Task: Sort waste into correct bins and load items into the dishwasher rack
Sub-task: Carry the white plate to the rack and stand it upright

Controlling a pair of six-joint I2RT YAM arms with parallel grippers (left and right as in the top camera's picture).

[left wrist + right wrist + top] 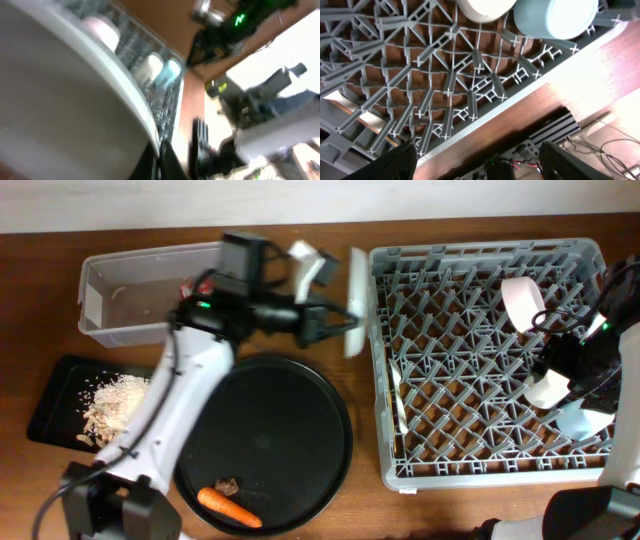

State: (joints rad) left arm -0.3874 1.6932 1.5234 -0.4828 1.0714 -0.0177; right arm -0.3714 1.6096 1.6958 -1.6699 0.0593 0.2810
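Note:
My left gripper (pixel 335 320) is shut on a white plate (pixel 354 300), held on edge just left of the grey dishwasher rack (pixel 480 252). In the left wrist view the plate (pixel 60 100) fills the left side, blurred, with the dark fingers (pixel 167 162) pinched on its rim. My right gripper (pixel 585 385) hangs open above the rack's right side; its fingers (pixel 395 162) stand wide apart with nothing between them. In the rack are a pinkish bowl (pixel 520 302), a white cup (pixel 547 388) and a light blue cup (pixel 580 418).
A round black tray (pixel 270 440) holds a carrot (pixel 228 507) and a brown scrap (pixel 227 486). A clear plastic bin (pixel 140 290) stands at the back left. A black rectangular tray (pixel 60 380) holds rice scraps (pixel 115 405). A pale utensil (pixel 398 395) lies in the rack.

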